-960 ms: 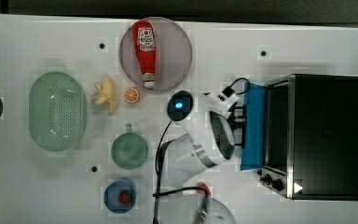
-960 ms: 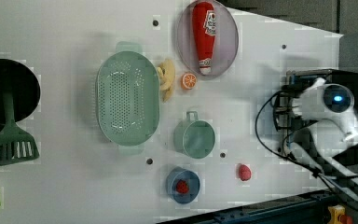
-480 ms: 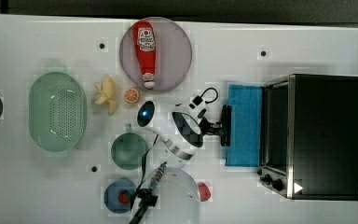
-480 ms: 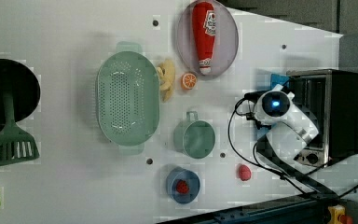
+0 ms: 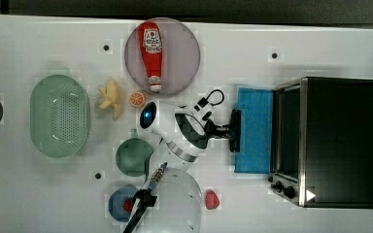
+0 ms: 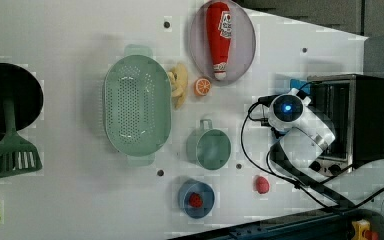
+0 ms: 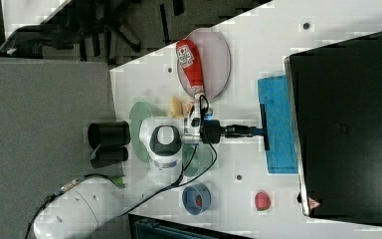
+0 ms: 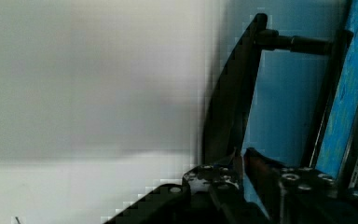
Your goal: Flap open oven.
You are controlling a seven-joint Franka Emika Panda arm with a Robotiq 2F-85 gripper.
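White table (image 5: 320, 43): oven (image 5: 340, 141), door (image 5: 255, 130) folded down flat; gripper (image 5: 231, 130) fingers pinching the handle (image 5: 235, 130).

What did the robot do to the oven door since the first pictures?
The gripper, clamped on the door handle, pulled away toward the top view's left, swinging the oven's blue glass door from partly open down to lying open and flat. The ketchup bottle, colander and cup stayed put.
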